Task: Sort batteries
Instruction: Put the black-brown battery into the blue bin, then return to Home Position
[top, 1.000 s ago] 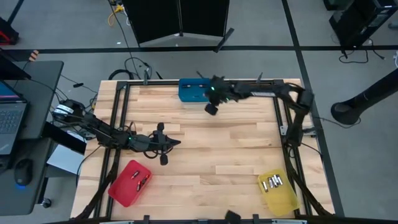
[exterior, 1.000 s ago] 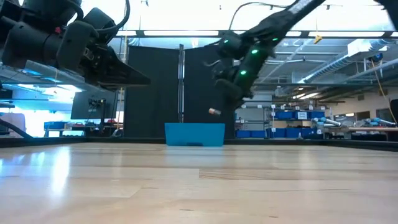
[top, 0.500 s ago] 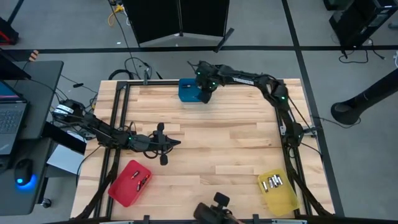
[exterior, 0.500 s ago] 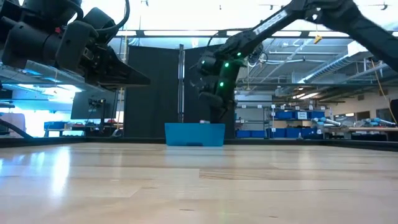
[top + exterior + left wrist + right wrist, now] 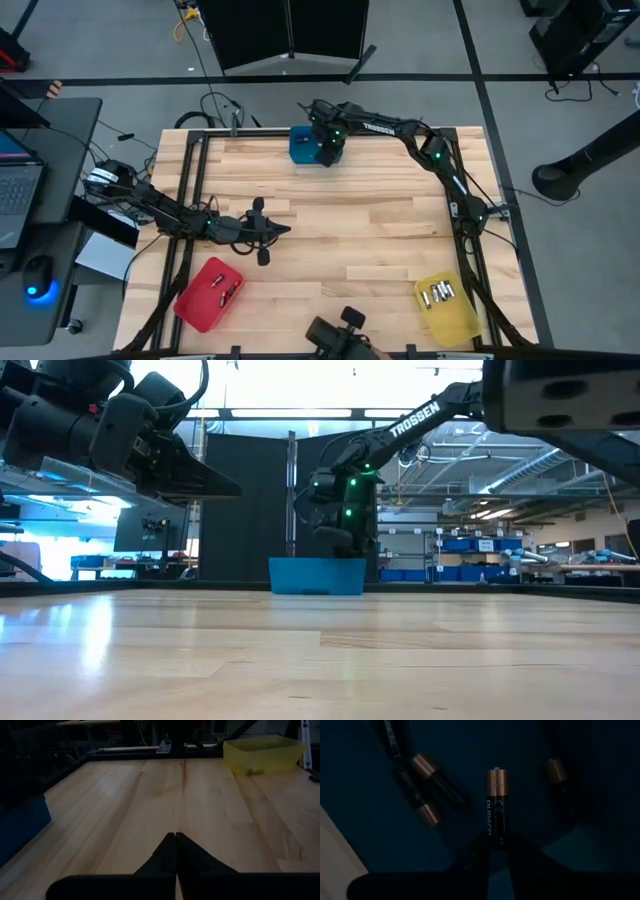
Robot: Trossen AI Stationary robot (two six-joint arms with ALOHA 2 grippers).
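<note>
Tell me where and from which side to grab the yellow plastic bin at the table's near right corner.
Grip the yellow plastic bin by its rim, coming straight down from above, probably on a stretch clear of the small silvery batteries lying inside. Its top is open and its thin wall stands upright, so one finger can likely slide inside and the other outside.

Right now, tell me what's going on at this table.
The robot is sorting batteries into coloured bins. The right gripper holds a copper-topped battery over the blue bin at the table's far edge, where other batteries already lie. The left gripper waits shut above bare wood. The red bin and yellow bin hold batteries too.
</note>
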